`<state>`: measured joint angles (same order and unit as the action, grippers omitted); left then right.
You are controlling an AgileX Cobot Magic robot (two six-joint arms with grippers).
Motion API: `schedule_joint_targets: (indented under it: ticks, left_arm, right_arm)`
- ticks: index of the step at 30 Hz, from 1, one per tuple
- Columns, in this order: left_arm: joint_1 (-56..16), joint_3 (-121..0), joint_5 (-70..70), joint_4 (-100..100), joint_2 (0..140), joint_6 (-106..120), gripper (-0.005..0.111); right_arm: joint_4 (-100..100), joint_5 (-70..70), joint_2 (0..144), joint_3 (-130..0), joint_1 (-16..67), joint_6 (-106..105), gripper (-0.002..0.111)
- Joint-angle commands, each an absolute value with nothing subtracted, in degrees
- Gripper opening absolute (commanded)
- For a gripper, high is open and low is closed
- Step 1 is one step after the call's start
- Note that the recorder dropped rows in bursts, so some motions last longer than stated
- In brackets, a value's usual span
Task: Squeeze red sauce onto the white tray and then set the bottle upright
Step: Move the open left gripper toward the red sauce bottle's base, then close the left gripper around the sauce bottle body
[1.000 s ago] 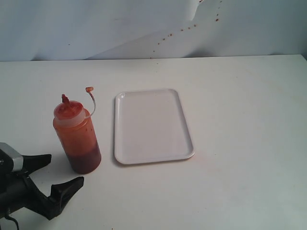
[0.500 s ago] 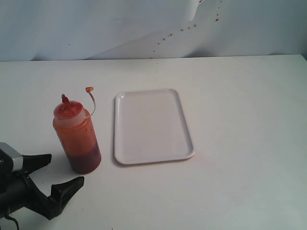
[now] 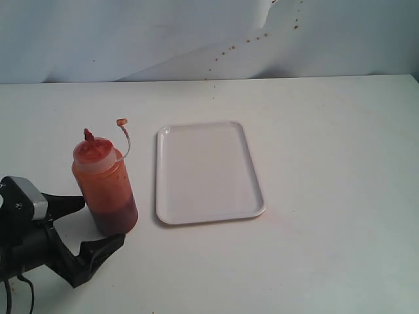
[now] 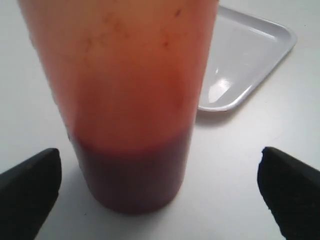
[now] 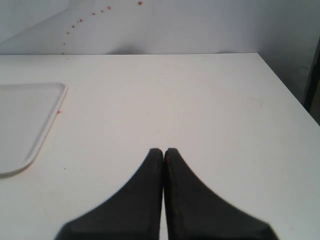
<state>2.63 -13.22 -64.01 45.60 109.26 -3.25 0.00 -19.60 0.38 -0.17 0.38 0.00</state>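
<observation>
Tray first: the white tray [image 3: 208, 171] sits as it did a second ago, bare, no red sauce on it, so we're at step zero. What moved is the left gripper [image 3: 103, 220]. It has slid forward, jaws wide apart, now straddling the base of the bottle [image 3: 105, 186] without touching it; we read that as pre-grasp. Right gripper [image 5: 164, 152] is closed on nothing, well off. Bottle stands upright just left of the tray — translucent, orange-red, darker at the bottom. Red nozzle [image 3: 88, 135] bare, tip cap [image 3: 122, 122] off on its tether.
</observation>
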Motion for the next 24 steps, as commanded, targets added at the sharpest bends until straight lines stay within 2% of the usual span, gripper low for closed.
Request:
schedule_joint_targets:
  ticks: [1,24]
  left_arm:
    - [2.7,-13.7,-63.3,47.1,109.4,-4.4,0.105]
    - [2.7,-25.2,-62.9,51.9,118.8,-5.4,0.105]
  right_arm:
    - [0.0,-19.4,0.0,0.0,0.0,0.0,0.000]
    - [0.0,-19.4,0.0,0.0,0.0,0.0,0.000]
